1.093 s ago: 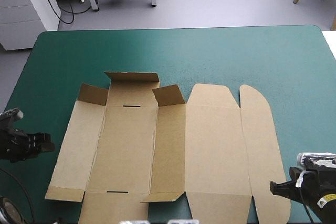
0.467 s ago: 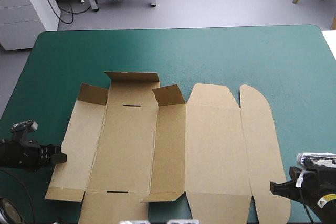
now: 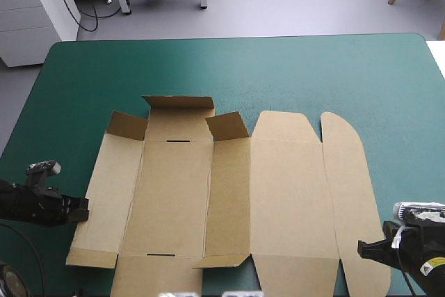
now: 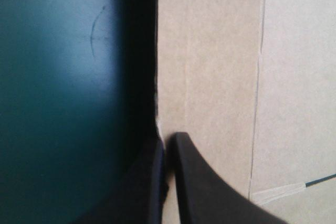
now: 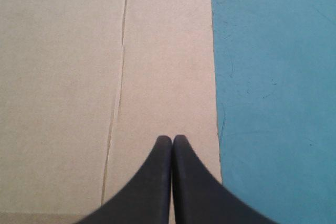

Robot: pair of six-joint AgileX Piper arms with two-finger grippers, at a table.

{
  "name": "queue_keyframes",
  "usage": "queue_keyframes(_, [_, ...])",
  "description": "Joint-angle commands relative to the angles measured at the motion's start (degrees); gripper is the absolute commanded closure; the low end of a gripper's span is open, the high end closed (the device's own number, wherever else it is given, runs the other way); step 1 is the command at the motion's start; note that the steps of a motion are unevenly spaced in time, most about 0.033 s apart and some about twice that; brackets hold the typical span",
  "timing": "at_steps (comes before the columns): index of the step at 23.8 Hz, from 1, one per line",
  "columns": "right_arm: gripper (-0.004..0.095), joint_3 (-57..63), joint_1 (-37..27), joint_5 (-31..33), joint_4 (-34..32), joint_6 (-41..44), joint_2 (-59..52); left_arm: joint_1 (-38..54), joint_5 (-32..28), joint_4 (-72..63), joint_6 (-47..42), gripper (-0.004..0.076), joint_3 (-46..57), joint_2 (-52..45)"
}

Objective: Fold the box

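Note:
The brown box (image 3: 278, 199) lies as a cut sheet on the teal-green cover (image 3: 278, 67), nearly flat. Three short flaps (image 3: 179, 102) at its far left stand raised, and two small ones (image 3: 222, 261) are lifted at the near side. My left gripper (image 3: 83, 208) is at the sheet's left edge. In the left wrist view that gripper (image 4: 168, 142) is all but shut, with the edge of the box (image 4: 220, 77) between its fingers. My right gripper (image 3: 361, 248) is at the near right. Seen from the right wrist, it (image 5: 172, 139) is shut above the outer panel of the box (image 5: 63, 77), holding nothing.
The box covers the near half of the table, and its near edge reaches the table's front. Bare teal-green cover (image 3: 229, 60) stretches from the box's far flaps to the far edge. A strip of cover (image 5: 273, 77) shows right of the outer panel.
My left gripper moved in to the box's left edge and closed on it. The whole sheet slid slightly to the right. The right gripper stayed put.

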Motion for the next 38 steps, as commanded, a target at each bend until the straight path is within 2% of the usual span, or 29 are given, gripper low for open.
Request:
queue_keyframes(1, [0.0927, -1.33, -0.42, -3.48, 0.26, -0.51, 0.62, -2.15, 6.68, -0.89, -0.05, 0.0734, -0.63, -1.11])
queue_keyframes(13, [0.0927, -1.33, -0.42, -3.48, 0.26, -0.51, 0.62, -2.40, 6.43, 0.36, -0.07, 0.0731, -0.63, -1.11])
queue_keyframes(15, [0.0927, -1.33, -0.42, -3.48, 0.26, -0.51, 0.62, -2.40, 5.13, 1.40, -0.07, 0.0668, -0.63, -1.11])
queue_keyframes(17, [0.0927, -1.33, -0.42, -3.48, 0.26, -0.51, 0.62, -2.40, 4.89, 2.01, -0.07, 0.0499, -0.63, -1.11])
queue_keyframes(18, [0.0927, -1.33, -0.42, -3.48, 0.26, -0.51, 0.62, -2.40, 4.66, 1.72, -0.07, 0.0351, -0.63, -1.11])
queue_keyframes(20, [0.0928, -1.33, -0.42, -3.48, 0.26, -0.51, 0.62, -2.41, 4.59, 1.63, -1.50, 0.0220, -0.63, -1.11])
queue_keyframes(29, [0.0927, -1.33, -0.42, -3.48, 0.26, -0.51, 0.62, -2.41, 5.71, 0.33, -1.93, 0.0233, 0.35, -1.11])
queue_keyframes(38, [0.0927, -1.33, -0.42, -3.48, 0.26, -0.51, 0.62, -4.34, 5.85, -4.69, 1.28, 0.0245, 4.35, -1.11])
